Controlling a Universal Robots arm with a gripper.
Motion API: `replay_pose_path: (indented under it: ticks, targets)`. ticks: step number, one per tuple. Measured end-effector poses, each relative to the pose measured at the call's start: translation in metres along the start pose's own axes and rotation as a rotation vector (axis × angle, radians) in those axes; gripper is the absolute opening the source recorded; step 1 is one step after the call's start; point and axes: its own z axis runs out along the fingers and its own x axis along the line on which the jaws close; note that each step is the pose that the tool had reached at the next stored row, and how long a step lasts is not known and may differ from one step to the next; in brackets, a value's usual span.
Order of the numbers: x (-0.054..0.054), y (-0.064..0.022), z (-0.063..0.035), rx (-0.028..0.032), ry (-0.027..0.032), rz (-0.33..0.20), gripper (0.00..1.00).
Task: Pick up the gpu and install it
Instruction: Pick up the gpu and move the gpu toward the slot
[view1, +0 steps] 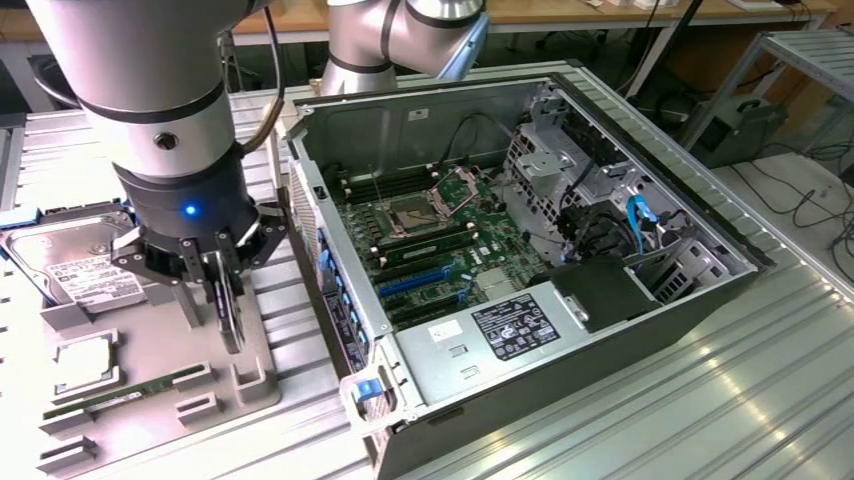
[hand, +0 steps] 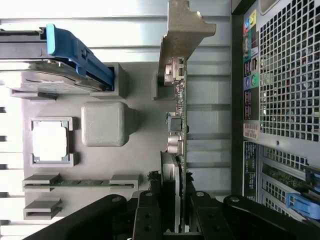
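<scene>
The gpu (hand: 178, 120) stands on its edge over the grey parts tray (hand: 135, 160), its pale metal bracket (hand: 184, 30) at the far end from my gripper. My gripper (hand: 173, 202) is shut on the card, one black finger (hand: 148, 212) on each side of its thin board. In the exterior view the gripper (view1: 224, 300) hangs over the tray (view1: 160, 345) at the exterior view's left, with the gpu (view1: 232, 328) between its fingers, beside the open computer case (view1: 441, 395). I cannot tell whether the card is touching its tray holder.
The tray also holds a hard drive (view1: 67, 265), a CPU (view1: 87, 360) and a RAM stick (view1: 127, 392). Inside the case, the motherboard shows blue expansion slots (view1: 414, 285). The case's perforated rear wall (hand: 290, 75) is close beside the card.
</scene>
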Motion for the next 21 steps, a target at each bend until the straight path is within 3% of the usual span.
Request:
replay_pose_path:
  ticks: [21]
  targets:
    - [0.000, 0.0006, -0.0171, -0.0001, -0.0001, 0.000, 0.27]
